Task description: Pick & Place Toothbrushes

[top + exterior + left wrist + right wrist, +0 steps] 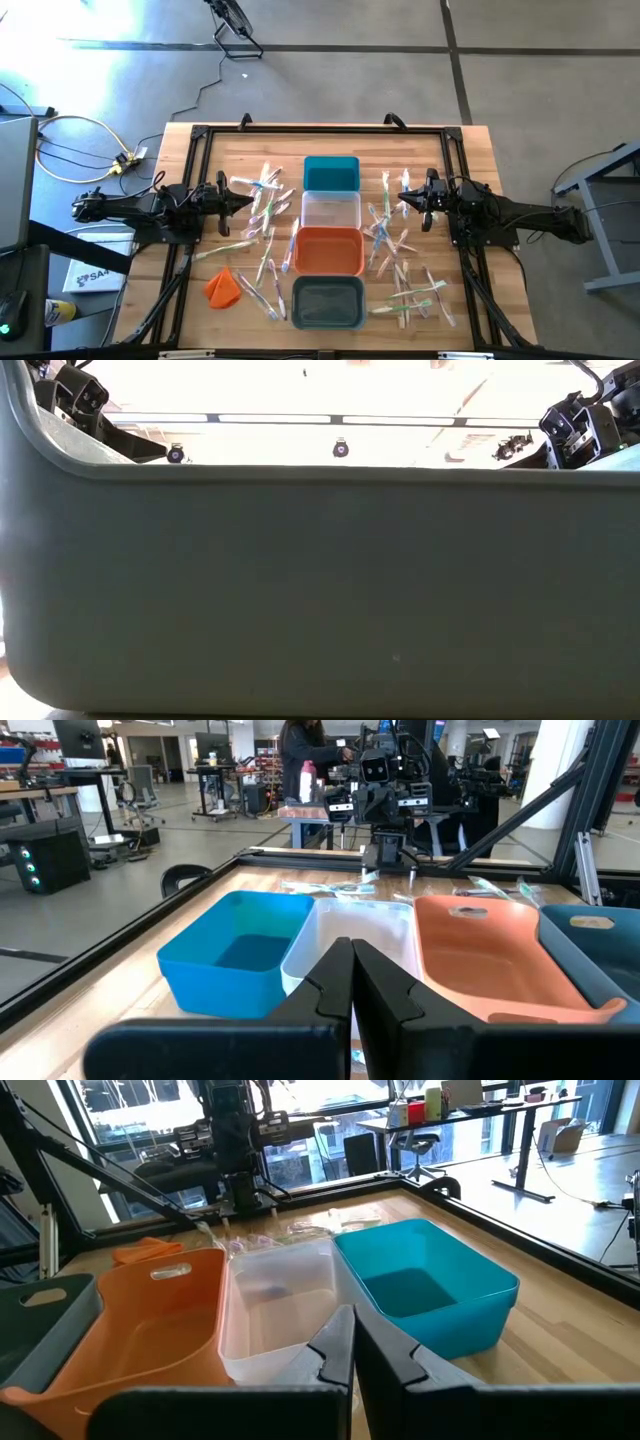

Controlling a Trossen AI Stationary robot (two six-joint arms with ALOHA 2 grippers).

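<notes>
Four bins stand in a row down the middle of the wooden table [470, 160]. The clear bin [331, 210] is the one to go by. The teal bin [331, 173] touches its far side. The orange bin [328, 250] touches its near side, and the grey bin [328, 302] comes after the orange one.

The toothbrushes lie loose on the table in two heaps. One heap [262, 205] is to the left of the clear bin and runs down past the orange bin. The other heap [400, 255] is to the right of the clear bin and runs down beside the grey bin. The wrist views show nothing inside the teal bin.

The left gripper [248, 199] hangs over the left heap, pointing at the clear bin. Its fingers [385, 995] are pressed together and hold nothing. The right gripper [403, 196] hangs over the right heap, also pointing at the clear bin. Its fingers [385, 1355] are pressed together too, with nothing between them.

A small orange cloth [223, 287] lies on the table, well to the left of the grey bin. A person [300, 760] stands far off in the room behind the table.
</notes>
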